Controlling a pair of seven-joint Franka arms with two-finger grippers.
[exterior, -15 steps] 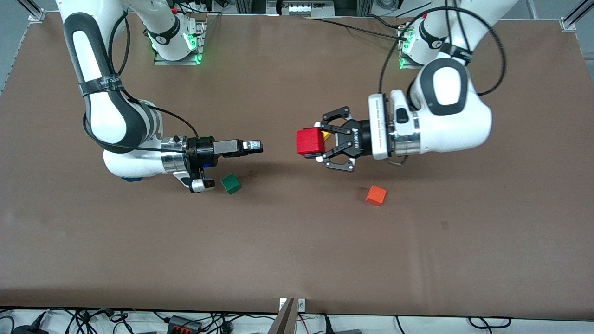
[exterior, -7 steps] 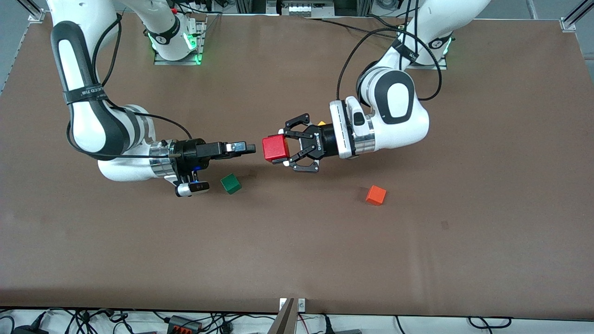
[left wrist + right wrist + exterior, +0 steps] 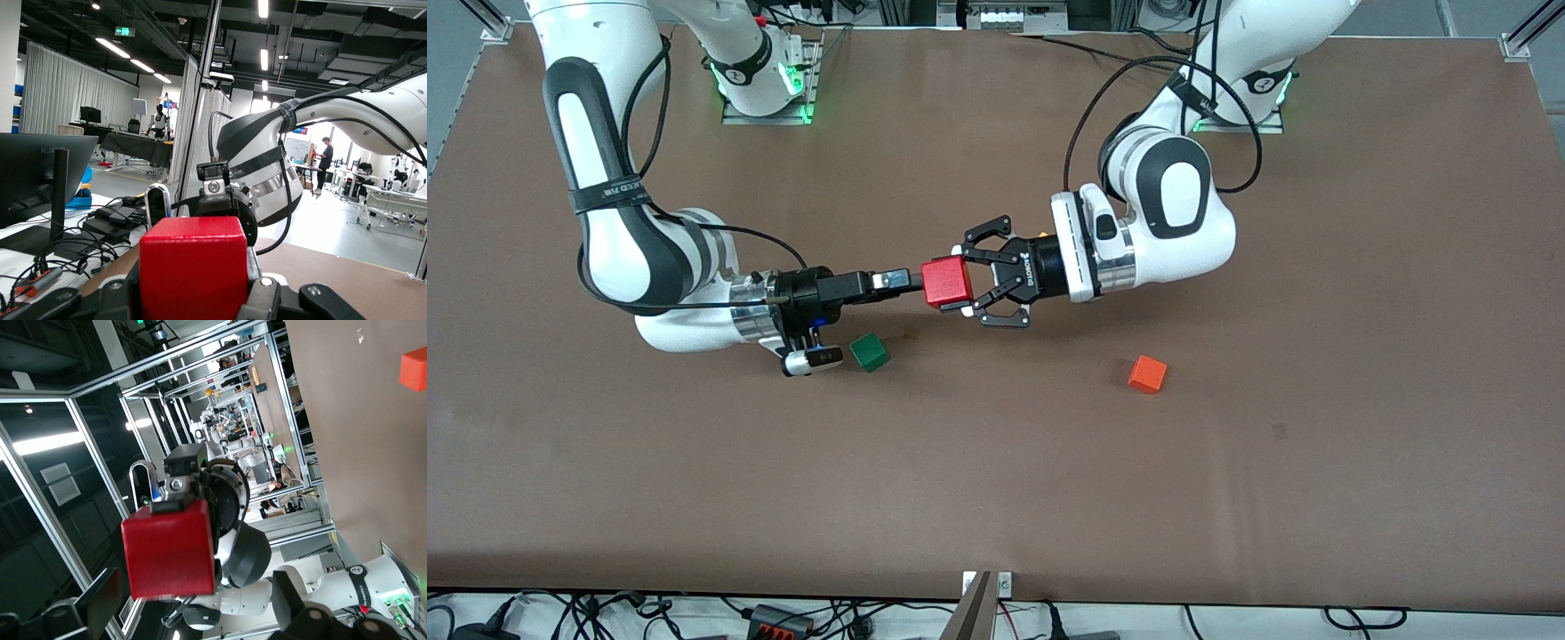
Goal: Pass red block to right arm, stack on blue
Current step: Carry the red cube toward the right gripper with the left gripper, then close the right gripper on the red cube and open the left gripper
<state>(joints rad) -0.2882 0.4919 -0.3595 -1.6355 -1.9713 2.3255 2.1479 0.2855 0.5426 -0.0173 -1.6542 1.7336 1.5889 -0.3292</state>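
The red block (image 3: 947,283) hangs above the middle of the table, with my left gripper (image 3: 962,284) shut on it. In the left wrist view the red block (image 3: 193,267) sits between the left gripper's (image 3: 195,301) jaws. My right gripper (image 3: 907,282) is open and level with the block, its tips right at the block's free side but not closed on it. In the right wrist view the red block (image 3: 170,550) is just ahead of the open right gripper (image 3: 197,613). The blue is hidden.
A green cube (image 3: 869,352) lies on the table under the right wrist, nearer the front camera. An orange cube (image 3: 1147,374) lies toward the left arm's end, and that orange cube (image 3: 414,369) also shows in the right wrist view. A sliver of something yellow (image 3: 1042,236) peeks out at the left gripper.
The left arm carried the red block toward the right arm's end of the table. The right gripper, still open, barely moved as the block reached its tips.
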